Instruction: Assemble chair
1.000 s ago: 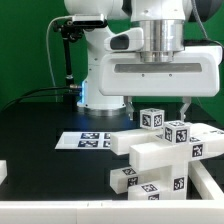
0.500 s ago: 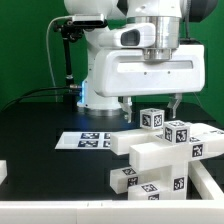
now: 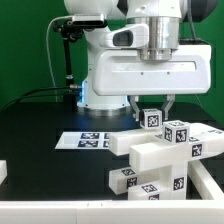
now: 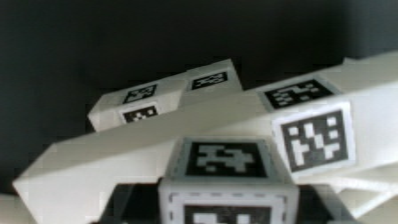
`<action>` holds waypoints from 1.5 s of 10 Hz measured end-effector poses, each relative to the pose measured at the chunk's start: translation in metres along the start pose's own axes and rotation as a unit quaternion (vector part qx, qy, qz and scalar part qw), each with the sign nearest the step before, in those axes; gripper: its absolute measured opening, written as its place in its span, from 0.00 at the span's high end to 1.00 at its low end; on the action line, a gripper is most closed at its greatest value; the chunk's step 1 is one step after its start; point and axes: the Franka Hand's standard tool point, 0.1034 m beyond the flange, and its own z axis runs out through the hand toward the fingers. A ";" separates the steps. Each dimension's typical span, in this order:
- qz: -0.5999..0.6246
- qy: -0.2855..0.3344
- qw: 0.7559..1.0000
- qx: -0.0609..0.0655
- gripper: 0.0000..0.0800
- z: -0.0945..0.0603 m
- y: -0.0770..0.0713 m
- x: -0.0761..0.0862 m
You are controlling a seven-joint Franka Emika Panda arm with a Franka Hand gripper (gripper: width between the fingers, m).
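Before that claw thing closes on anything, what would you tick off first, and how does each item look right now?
1. End effector open: no, the two fingers are closed on the top tagged cube.
2. End effector lined up over a part: ok, the fingers stand on either side of the top tagged cube in the exterior view.
3. Fingers low enough to grip the cube: ok, they are closed on it.
4. Nothing already held: no, the tagged cube sits between the fingers.
5. Chair parts stacked steadily: cannot tell; they form a level pile.
6. Marker board out of the way: ok, it lies flat on the exterior view's left of the pile.
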 end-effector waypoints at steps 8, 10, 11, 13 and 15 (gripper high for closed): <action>0.330 -0.005 0.944 0.008 0.64 0.001 -0.001 -0.001; 0.321 -0.005 0.947 0.008 0.64 0.001 -0.001 -0.001; 0.314 -0.005 0.949 0.008 0.40 0.001 -0.001 -0.001; 0.225 -0.004 0.974 0.002 0.24 0.000 -0.001 0.000; 0.024 -0.018 1.000 -0.001 0.19 0.000 -0.007 -0.003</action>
